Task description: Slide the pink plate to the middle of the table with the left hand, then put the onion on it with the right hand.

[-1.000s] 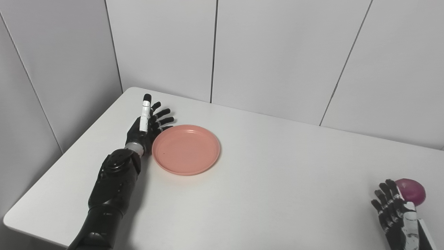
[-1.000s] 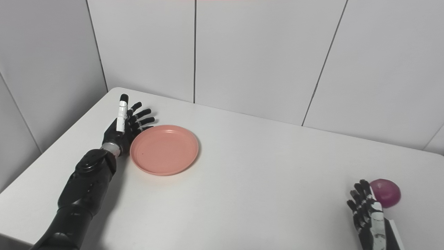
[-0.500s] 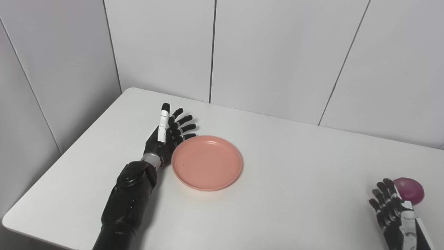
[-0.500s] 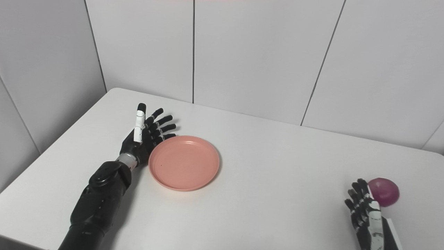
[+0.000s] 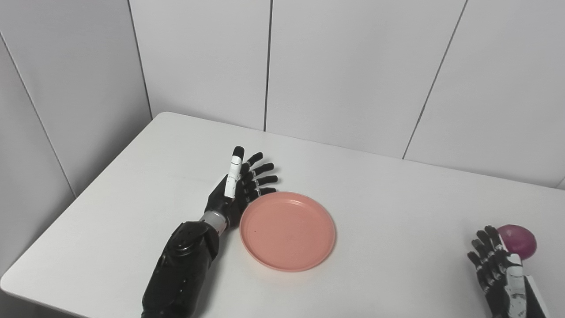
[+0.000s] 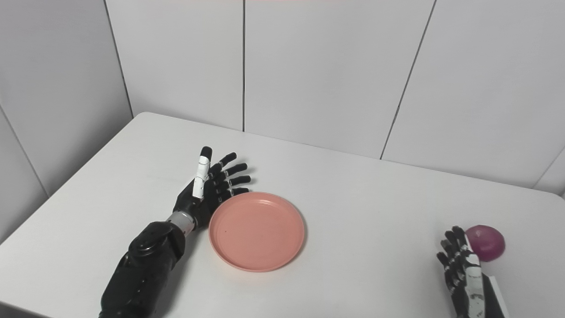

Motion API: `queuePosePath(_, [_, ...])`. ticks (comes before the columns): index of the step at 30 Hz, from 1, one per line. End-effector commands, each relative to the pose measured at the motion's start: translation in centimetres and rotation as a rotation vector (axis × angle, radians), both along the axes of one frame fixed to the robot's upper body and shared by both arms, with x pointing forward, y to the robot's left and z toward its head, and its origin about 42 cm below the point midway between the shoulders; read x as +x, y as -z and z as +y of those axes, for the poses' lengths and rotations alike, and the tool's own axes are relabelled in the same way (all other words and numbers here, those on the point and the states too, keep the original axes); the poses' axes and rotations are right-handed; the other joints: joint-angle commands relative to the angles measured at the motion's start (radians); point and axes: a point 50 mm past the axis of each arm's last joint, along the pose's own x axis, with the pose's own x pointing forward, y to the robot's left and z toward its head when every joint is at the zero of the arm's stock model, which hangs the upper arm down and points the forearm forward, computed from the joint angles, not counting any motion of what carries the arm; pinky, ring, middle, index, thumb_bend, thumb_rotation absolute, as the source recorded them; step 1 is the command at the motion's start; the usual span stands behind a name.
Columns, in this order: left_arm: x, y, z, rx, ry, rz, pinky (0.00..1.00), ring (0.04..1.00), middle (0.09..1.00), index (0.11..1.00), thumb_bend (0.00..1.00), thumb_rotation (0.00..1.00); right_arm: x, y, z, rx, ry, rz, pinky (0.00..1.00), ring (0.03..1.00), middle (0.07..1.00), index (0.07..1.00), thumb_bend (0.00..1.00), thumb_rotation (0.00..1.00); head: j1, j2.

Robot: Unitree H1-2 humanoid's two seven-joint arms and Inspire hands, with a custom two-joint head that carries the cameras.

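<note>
Pressing edge-on against the round pink plastic plate's left rim, the left hand keeps fingers spread, apparently touching; table centre lies rightward. The right hand, unclenched, waits beside the purple onion.

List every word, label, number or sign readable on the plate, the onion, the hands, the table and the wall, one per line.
None: no readable text anywhere. The pink plate, onion, left hand, right hand, table and wall panels carry no print.

Plate mid-table, left hand against its left rim; onion far right
</note>
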Motion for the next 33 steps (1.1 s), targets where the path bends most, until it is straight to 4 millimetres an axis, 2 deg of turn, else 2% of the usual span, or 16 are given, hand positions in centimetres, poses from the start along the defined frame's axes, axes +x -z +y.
queuePosePath(1, [-0.5,0.6,-0.9,0.010,0.018,0.060,0.63,0.731,0.822,0.889,0.88,1.00,0.1,0.3,1.0,0.031,-0.009,-0.001,1.00,1.000,0.992,0.995,0.89,1.00,0.000,0.001])
queuePosePath(5, [-1.0,0.5,-1.9,0.003,0.039,0.068,0.64,0.741,0.842,0.892,0.89,1.00,0.1,0.3,1.2,0.034,-0.014,-0.004,1.00,1.000,0.991,0.994,0.89,1.00,-0.007,0.002])
queuePosePath(12, [-2.5,1.5,-4.7,-0.004,0.069,0.093,0.67,0.765,0.862,0.936,0.90,1.00,0.2,0.3,1.7,0.037,-0.017,-0.001,1.00,1.000,0.989,0.986,0.88,1.00,-0.027,0.004])
queuePosePath(18, [-3.5,1.7,-6.1,-0.031,0.065,0.115,0.69,0.771,0.864,0.944,0.88,1.00,0.3,0.3,2.7,0.038,-0.022,-0.004,1.00,1.000,0.983,0.982,0.88,1.00,-0.074,0.013])
queuePosePath(24, [-4.0,1.2,-5.6,-0.032,0.071,0.119,0.70,0.768,0.862,0.940,0.86,1.00,0.5,0.3,4.5,0.043,-0.024,-0.001,1.00,1.000,0.977,0.970,0.92,0.99,-0.178,0.030])
queuePosePath(33, [-4.3,1.1,-4.9,-0.027,0.098,0.125,0.73,0.795,0.879,0.958,0.84,1.00,0.9,-0.2,6.8,0.005,-0.012,-0.014,1.00,0.980,0.955,0.953,0.93,0.99,-0.270,0.046])
